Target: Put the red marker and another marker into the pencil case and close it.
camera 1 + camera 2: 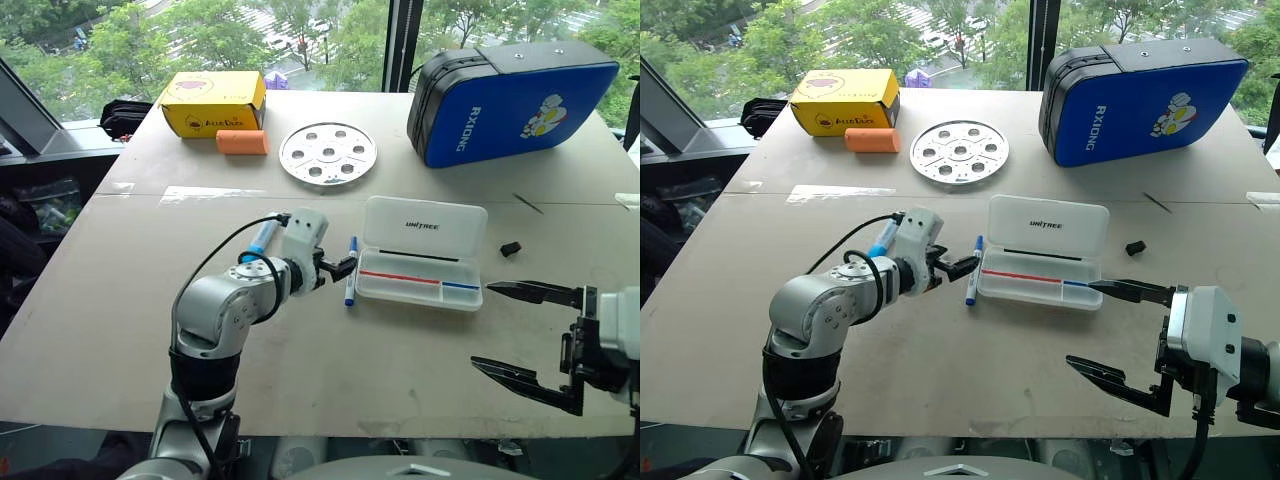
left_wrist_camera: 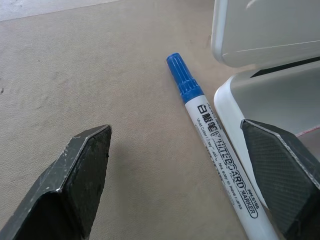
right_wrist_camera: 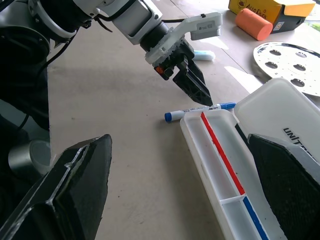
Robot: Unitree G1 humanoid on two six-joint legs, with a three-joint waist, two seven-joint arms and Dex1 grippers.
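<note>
Blue-capped marker [image 2: 212, 132] on table beside open pencil case [image 1: 420, 285], between left gripper's [image 1: 345, 268] spread, empty jaws.

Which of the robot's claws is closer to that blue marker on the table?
The left gripper: it hovers open right beside the blue marker. The right gripper hangs open well beyond the pencil case.

- Pencil case [image 1: 421, 250], open, mid-table: black "UNITREE" on the raised lid.
- Blue bag [image 1: 510, 100], far right corner of the table: white "RXIONG" running up its face.
- Blue-capped marker [image 2: 215, 142], lying just beside the case's left end: "WHITEBOARD MARKER" along the white barrel, with characters too small to make out.
- Yellow box [image 1: 212, 102], far left edge: dark lettering, not legible.
</note>
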